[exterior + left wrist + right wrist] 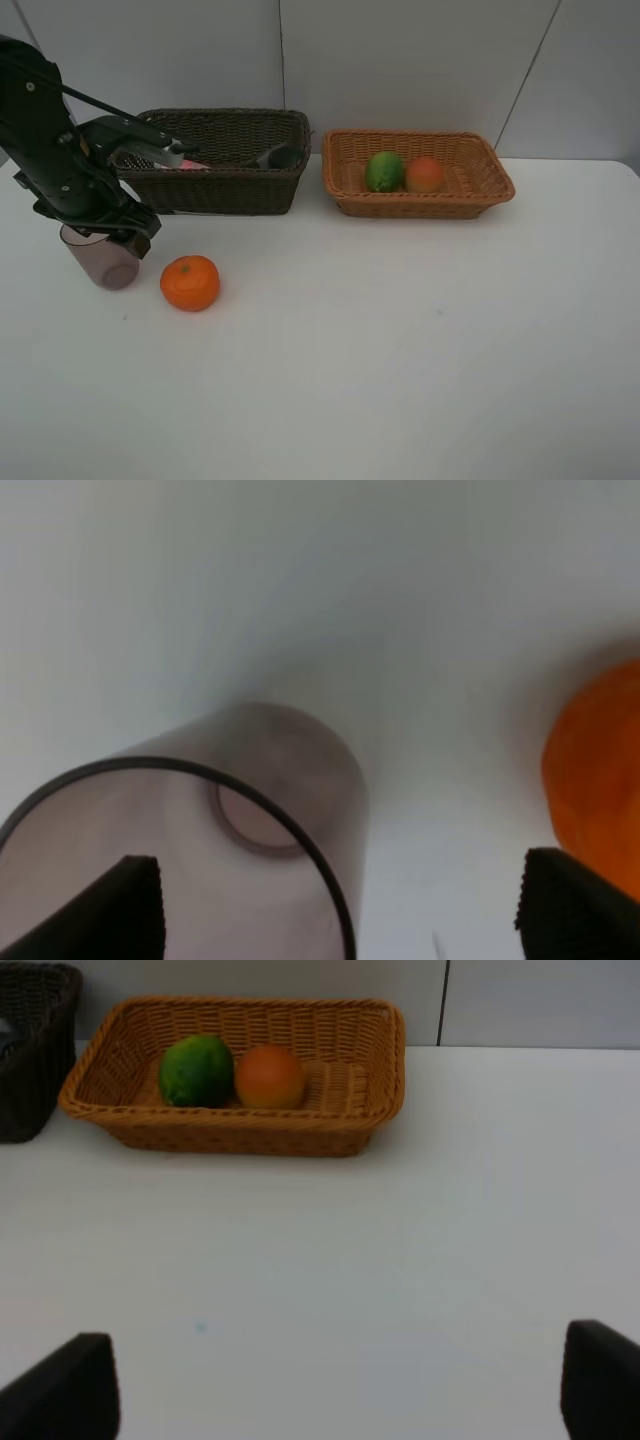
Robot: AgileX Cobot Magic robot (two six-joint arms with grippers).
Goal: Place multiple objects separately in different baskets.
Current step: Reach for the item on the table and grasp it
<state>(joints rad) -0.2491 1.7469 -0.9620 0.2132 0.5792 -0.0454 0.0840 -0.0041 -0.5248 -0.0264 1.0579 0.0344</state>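
2 grippers wide open, empty: L gripper (350, 905) over purplish cup (270, 780) nr tangerine (600, 770); R gripper (335, 1385) over table (350, 1260).

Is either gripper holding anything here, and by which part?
Nothing is held. The left gripper is open at the purplish cup, its jaws not closed on it; the right gripper is open and empty.

the left arm (60, 165) is seen to be built of bulky matte black links with rounded joints, and a thin black cable (100, 102) is strung along it to a wrist where a pale grey bracket (160, 153) is fitted. the left fingertips (125, 910) are shown as black wedges faced with a fine dotted texture. the right fingertips (70, 1390) are seen as plain black, blurred blocks.
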